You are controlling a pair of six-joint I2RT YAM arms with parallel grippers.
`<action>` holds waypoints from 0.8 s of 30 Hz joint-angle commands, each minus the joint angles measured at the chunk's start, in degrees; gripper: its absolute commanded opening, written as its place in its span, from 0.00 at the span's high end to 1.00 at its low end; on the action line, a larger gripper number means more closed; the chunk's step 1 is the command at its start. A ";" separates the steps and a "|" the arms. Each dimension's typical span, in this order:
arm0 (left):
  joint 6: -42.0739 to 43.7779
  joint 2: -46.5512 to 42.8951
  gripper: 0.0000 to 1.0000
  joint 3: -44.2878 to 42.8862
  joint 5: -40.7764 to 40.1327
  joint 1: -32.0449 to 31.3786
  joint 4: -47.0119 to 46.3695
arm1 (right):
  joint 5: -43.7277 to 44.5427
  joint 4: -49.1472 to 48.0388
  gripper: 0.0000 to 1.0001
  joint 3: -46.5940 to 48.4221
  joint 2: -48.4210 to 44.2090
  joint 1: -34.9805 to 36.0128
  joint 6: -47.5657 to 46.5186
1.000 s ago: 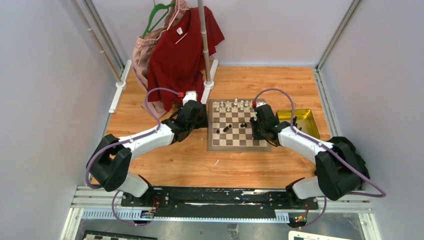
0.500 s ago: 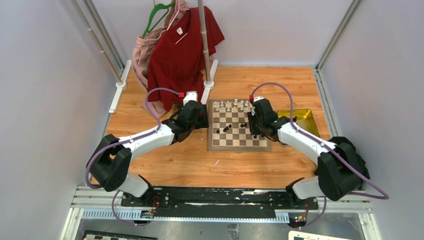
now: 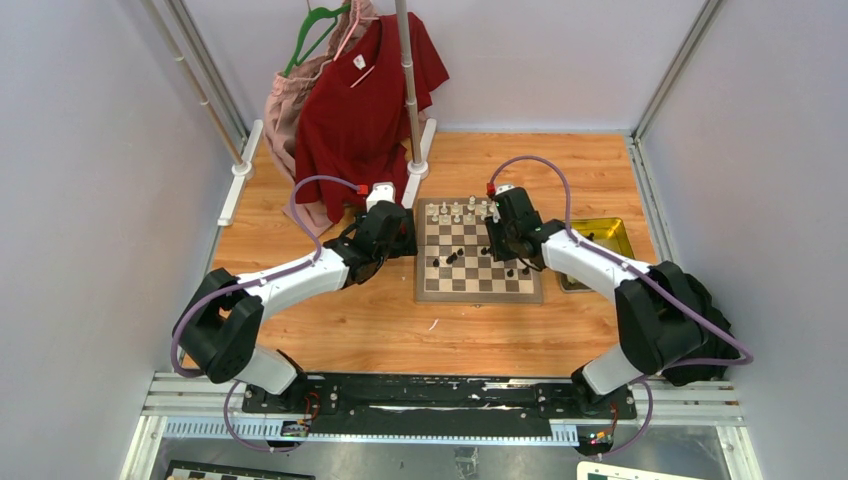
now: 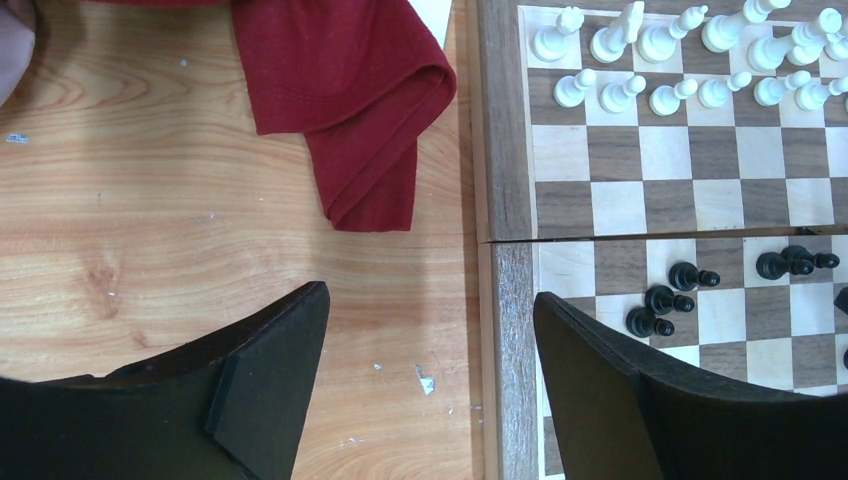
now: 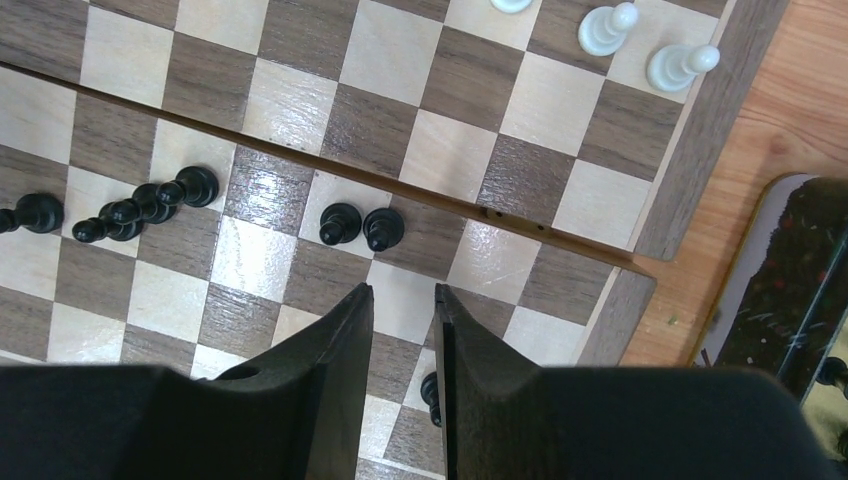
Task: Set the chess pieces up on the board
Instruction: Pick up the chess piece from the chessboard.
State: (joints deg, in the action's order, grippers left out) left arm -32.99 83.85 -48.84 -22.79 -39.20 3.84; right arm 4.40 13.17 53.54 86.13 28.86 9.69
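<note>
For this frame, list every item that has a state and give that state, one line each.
Left tool: open, empty, straddling the chessboard's left border.
Right tool: nearly shut, nothing visible between the fingers, above the board.
Chessboard: unfolded flat.
White pieces: upright in two far rows.
Black pieces: scattered mid-board, standing upright.
Red shirt: hanging on the rack.

We stretch both arms toward the desk's far edge; our left gripper (image 4: 425, 385) gapes wide, and our right gripper (image 5: 403, 345) has its fingers nearly together, holding nothing.
</note>
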 commanded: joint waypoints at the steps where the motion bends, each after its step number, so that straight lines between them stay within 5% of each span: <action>1: 0.24 -0.58 0.20 -0.99 -1.48 -0.35 -0.67 | -0.37 -0.73 0.67 2.29 1.79 0.82 -1.18; 24: 0.40 0.89 0.20 -1.38 -1.63 -0.35 -0.95 | -1.06 -2.32 0.69 5.00 6.74 0.82 -1.55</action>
State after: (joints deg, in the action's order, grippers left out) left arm -32.97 83.92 -48.84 -22.98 -39.20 3.81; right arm 3.95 11.35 56.95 92.01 28.86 8.99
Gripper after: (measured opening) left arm 0.803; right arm 0.319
